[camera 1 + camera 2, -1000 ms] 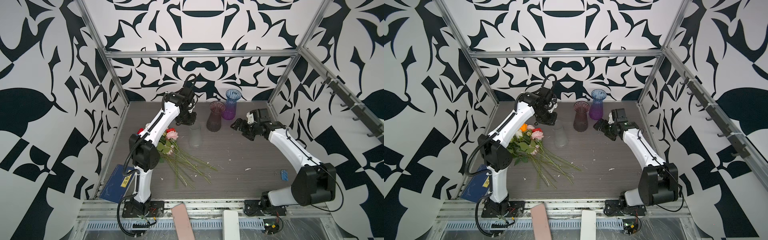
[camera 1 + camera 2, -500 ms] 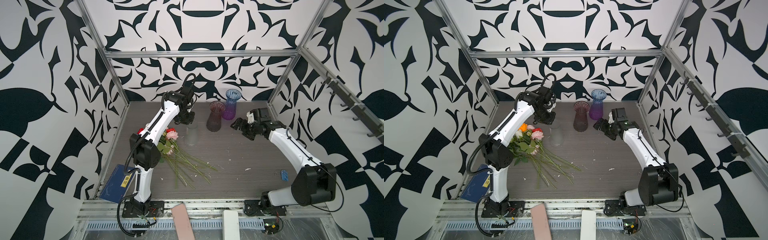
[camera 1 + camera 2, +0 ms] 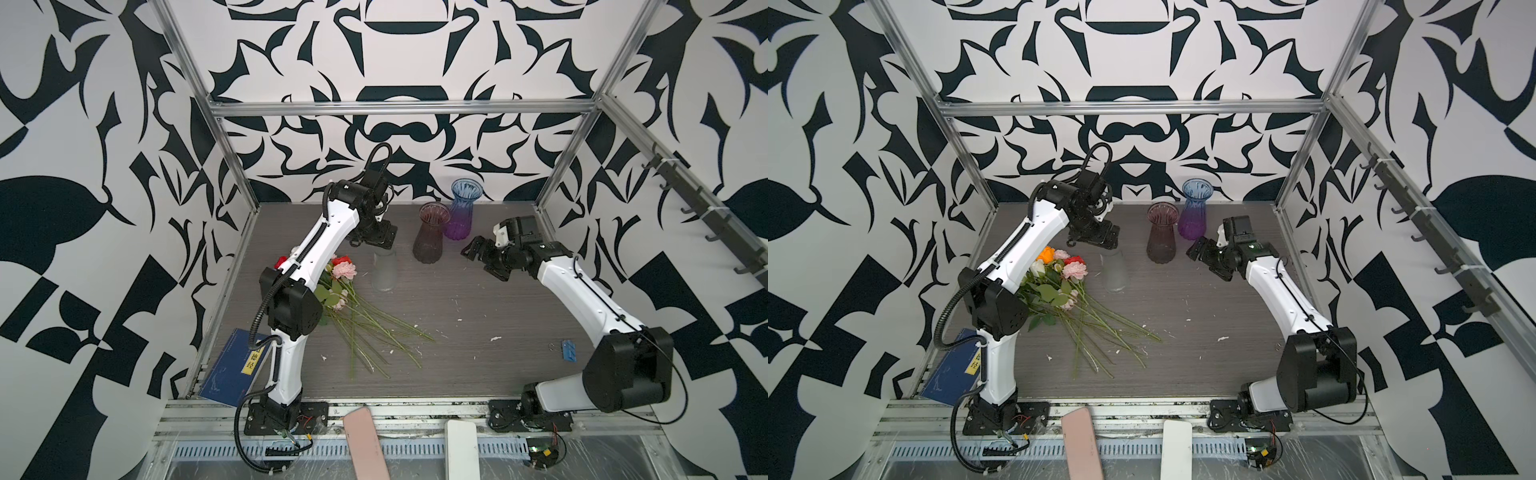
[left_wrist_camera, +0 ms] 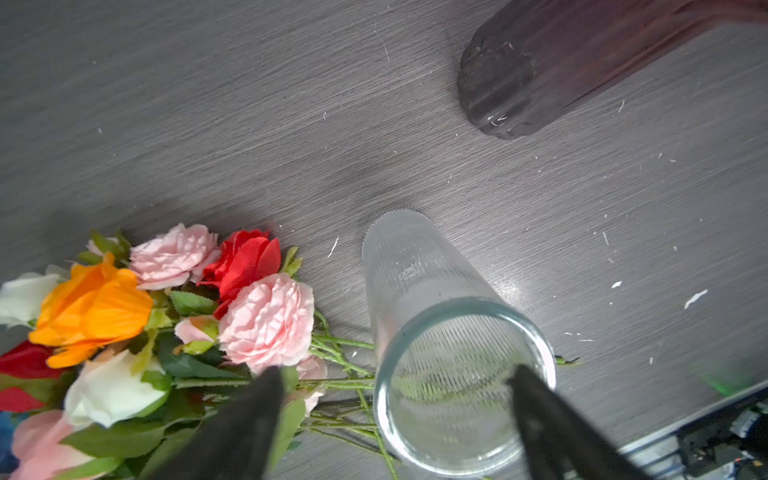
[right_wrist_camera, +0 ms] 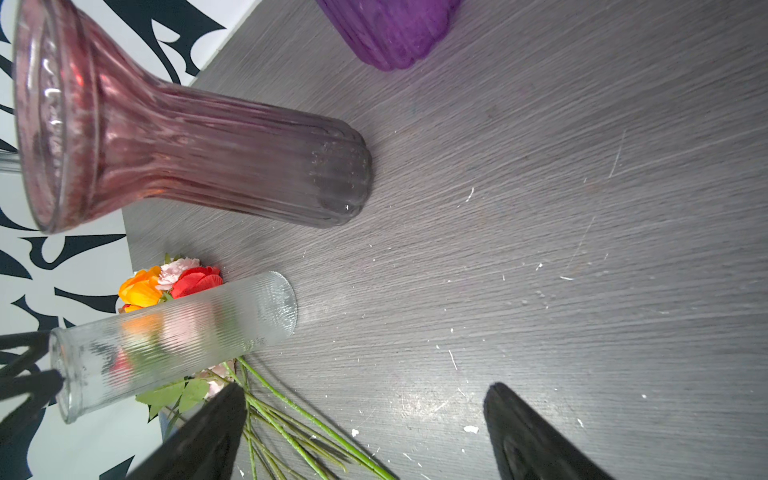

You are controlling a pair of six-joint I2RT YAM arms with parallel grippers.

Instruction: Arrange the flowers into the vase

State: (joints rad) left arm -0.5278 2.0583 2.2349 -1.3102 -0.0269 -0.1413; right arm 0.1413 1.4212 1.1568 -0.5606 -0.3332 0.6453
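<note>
Three vases upright, no flower in any of them.

All the flowers point(image 3: 1067, 286) lie in a loose bunch on the table point(image 3: 478, 324), with the blooms just beside the clear ribbed vase point(image 3: 383, 270) and the stems fanned toward the front. The left gripper point(image 3: 374, 245) hangs over that vase's mouth, jaws spread wide and pinching nothing. The right gripper point(image 3: 478, 259), also spread and empty, hovers near the pink vase point(image 3: 430, 237), with the blue-purple vase point(image 3: 461, 212) behind. By my judgement the arranging itself is not yet begun. The next move calls for dropping to the bunch, closing on one thin stem, tipping it upright and threading its end into the narrow mouth without knocking the vase.
</note>
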